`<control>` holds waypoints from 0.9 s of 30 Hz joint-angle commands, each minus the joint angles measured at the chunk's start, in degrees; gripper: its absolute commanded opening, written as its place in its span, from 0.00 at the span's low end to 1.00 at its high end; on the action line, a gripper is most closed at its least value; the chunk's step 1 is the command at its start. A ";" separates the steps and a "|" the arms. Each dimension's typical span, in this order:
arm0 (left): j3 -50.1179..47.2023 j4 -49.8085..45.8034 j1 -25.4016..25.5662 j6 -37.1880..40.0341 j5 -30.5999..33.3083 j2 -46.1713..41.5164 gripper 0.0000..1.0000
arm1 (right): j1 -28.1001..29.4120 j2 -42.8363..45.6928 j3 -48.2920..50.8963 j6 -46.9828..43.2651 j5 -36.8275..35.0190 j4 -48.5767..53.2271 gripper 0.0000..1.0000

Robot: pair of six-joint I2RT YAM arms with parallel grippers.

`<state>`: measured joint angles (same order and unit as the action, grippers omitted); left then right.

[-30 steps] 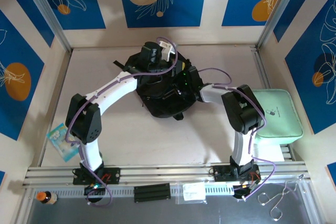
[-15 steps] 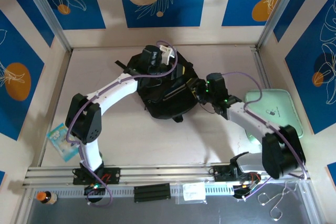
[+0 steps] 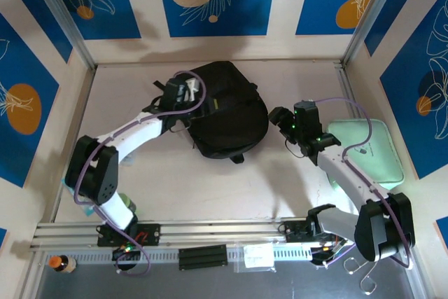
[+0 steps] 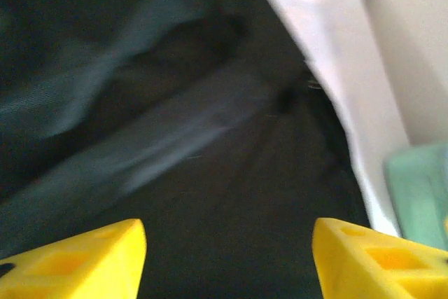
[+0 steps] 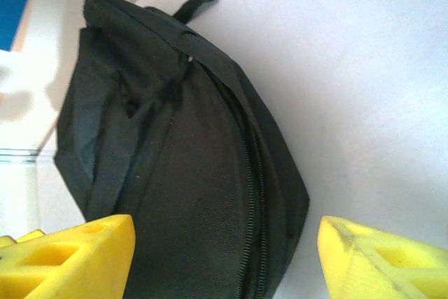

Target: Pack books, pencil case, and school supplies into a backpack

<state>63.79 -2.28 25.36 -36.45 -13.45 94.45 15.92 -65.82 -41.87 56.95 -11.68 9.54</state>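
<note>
Well, the black backpack (image 3: 227,113) lies flat toward the far middle of the table (image 3: 210,187), and a zip (image 5: 248,194) runs along its curved side. The left gripper (image 3: 186,92) hangs at the bag's left edge. Its fingers (image 4: 84,257) are spread apart over dark fabric with nothing pinched between them, though that close view is blurred. The right gripper (image 3: 278,117) sits just beside the bag's right edge, and its fingers (image 5: 70,253) are likewise apart and empty. A mint green box (image 3: 378,152) rests at the table's right side, partly under the right arm.
</note>
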 commanded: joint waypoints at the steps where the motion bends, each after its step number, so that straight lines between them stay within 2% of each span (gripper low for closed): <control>1: -6.96 0.10 -3.40 -6.64 4.12 -2.11 0.58 | -0.15 -1.38 -0.68 -1.68 1.40 2.06 0.70; 5: -12.89 3.28 -7.25 -10.07 3.96 -2.40 0.41 | -0.13 -3.17 -0.81 -1.65 2.74 2.21 0.69; 7: -13.69 4.96 -8.82 -11.06 2.46 -1.36 0.37 | -0.08 -4.38 -1.27 -2.07 4.16 2.15 0.69; 12: -10.20 7.47 -10.81 -11.68 -0.97 3.24 0.29 | 0.08 -7.76 -2.49 -3.07 8.40 1.82 0.67; 15: -6.57 5.51 -11.04 -11.24 -0.16 5.88 0.25 | 0.18 -8.69 -2.02 -2.68 9.12 1.15 0.66; 24: 0.04 2.80 -11.63 -10.62 -0.04 12.15 0.25 | 0.07 -9.71 -1.41 -2.17 9.25 1.26 0.66; 27: 0.64 1.47 -11.67 -10.75 0.96 12.94 0.33 | 0.08 -10.50 -1.88 -2.26 9.79 2.04 0.66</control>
<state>62.57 0.86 14.35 -47.16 -12.38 106.30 15.94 -75.35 -42.52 55.27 -3.62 10.59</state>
